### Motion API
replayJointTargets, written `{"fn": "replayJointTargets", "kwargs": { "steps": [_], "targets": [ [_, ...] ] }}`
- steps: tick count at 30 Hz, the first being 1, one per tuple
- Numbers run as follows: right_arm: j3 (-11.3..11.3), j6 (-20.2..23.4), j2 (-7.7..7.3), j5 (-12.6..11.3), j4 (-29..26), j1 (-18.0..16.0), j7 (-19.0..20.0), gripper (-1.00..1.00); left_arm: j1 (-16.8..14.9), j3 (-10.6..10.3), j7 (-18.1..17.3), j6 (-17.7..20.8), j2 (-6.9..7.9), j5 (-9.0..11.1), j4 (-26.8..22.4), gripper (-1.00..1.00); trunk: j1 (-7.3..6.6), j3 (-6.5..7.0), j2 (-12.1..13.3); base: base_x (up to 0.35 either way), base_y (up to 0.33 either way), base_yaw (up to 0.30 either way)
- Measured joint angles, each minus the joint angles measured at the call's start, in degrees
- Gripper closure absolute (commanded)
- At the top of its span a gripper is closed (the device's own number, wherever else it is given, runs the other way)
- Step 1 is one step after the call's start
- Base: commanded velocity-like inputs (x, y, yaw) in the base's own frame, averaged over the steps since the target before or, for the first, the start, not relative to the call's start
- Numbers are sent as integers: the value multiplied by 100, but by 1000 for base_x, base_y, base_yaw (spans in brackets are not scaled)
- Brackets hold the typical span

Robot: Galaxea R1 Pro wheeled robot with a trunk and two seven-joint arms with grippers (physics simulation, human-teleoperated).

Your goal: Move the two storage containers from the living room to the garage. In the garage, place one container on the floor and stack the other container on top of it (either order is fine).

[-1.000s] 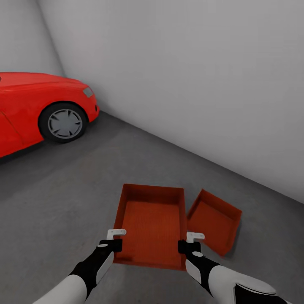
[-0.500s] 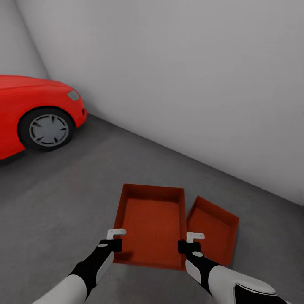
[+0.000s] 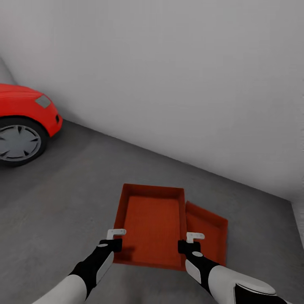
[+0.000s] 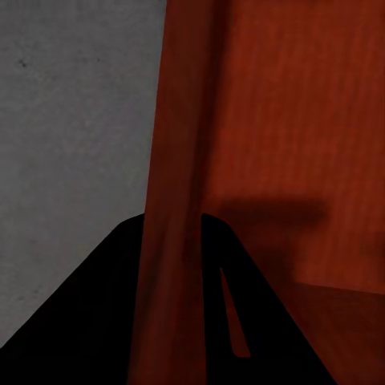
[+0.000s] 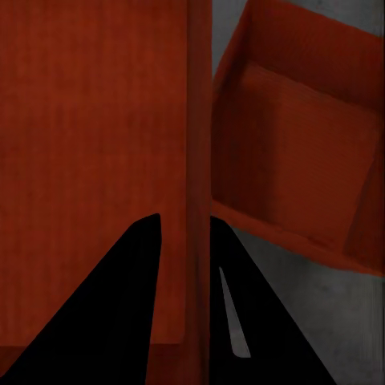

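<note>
Garage: pale grey wall (image 3: pixel 190 84), dark grey floor (image 3: pixel 63 190), red car (image 3: pixel 23 120) at far left. Carried container (image 3: pixel 152 223): orange-red, held level above the floor; left gripper (image 3: pixel 115 239) jaws clamped on its left wall, right gripper (image 3: pixel 191 241) jaws clamped on its right wall. Second container (image 3: pixel 209 234): on the floor, partly under the carried one's right edge.
</note>
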Motion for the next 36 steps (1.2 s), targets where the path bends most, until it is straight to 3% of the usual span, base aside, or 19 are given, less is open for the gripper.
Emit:
{"fn": "replayJointTargets", "kwargs": {
  "steps": [13, 19, 36],
  "targets": [
    [-8, 0, 1, -3, -2, -1, 6, 100, 1, -2, 1, 20, 5, -7, -19, 100, 1, 0, 0, 301, 0, -163],
    [-10, 0, 1, -2, -5, 0, 1, 100, 1, -4, 1, 22, 6, -6, -21, 100, 3, 0, 1, 40, 0, -78],
    [-7, -1, 0, -1, -6, 0, -3, 100, 0, -5, 0, 15, 5, -3, -14, 100, 3, 0, 1, 1, 0, -277]
  ]
}}
